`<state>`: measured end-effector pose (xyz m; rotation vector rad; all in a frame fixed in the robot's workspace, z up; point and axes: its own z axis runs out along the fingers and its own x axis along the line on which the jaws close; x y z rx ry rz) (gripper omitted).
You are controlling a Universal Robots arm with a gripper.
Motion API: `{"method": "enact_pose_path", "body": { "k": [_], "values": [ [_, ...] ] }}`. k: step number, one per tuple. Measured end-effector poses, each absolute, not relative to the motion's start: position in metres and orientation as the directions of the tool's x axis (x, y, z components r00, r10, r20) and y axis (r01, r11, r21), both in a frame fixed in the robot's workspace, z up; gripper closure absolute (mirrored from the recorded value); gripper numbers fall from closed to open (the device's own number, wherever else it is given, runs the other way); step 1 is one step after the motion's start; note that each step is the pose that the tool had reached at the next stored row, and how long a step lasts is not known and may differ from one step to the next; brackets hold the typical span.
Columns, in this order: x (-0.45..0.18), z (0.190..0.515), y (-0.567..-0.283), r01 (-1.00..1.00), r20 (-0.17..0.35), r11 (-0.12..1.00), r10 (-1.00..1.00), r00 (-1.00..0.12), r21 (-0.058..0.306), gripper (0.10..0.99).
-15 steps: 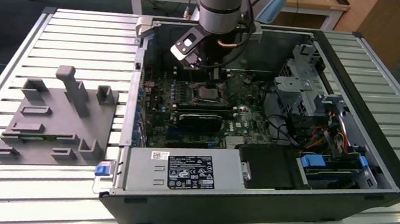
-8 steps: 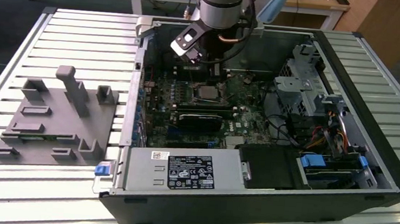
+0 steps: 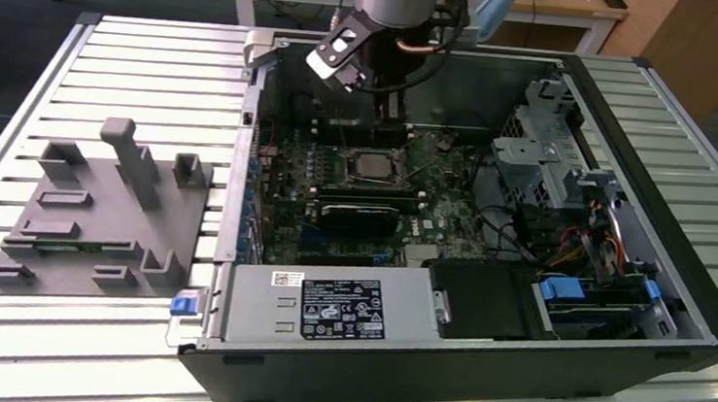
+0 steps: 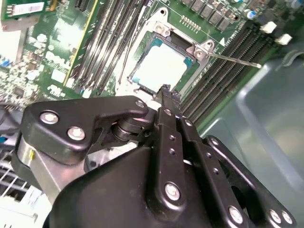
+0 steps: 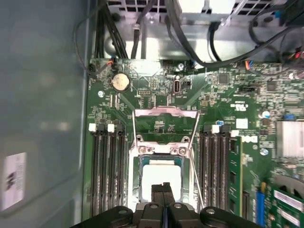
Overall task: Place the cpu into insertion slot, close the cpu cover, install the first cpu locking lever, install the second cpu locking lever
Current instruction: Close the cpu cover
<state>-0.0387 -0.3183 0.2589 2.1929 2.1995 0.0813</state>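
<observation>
Pincer (image 5: pixel 164 189): fingertips (image 4: pixel 165 91) pressed together, nothing between them, hanging over the cpu (image 5: pixel 159 173). Directly beneath the tips, the cpu lies flat inside the insertion slot (image 5: pixel 134 183). Just beyond the slot, the cpu cover (image 5: pixel 165 112) stands swung open, clear of the chip. Long black memory slots (image 5: pixel 107 171) flank the socket on either side of the pincer. Farthest off, a coin cell (image 5: pixel 119 81).
</observation>
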Motion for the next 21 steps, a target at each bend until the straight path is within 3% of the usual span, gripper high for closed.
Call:
{"method": "enact_pose_path", "body": {
  "k": [6, 21],
  "values": [
    [-0.039, 0.277, -0.318, 0.998, 0.012, 0.003, 1.000, -0.003, 0.061, 0.980],
    [-0.019, 0.277, -0.330, 0.999, 0.015, 0.001, 1.000, -0.002, 0.048, 0.980]
  ]
}}
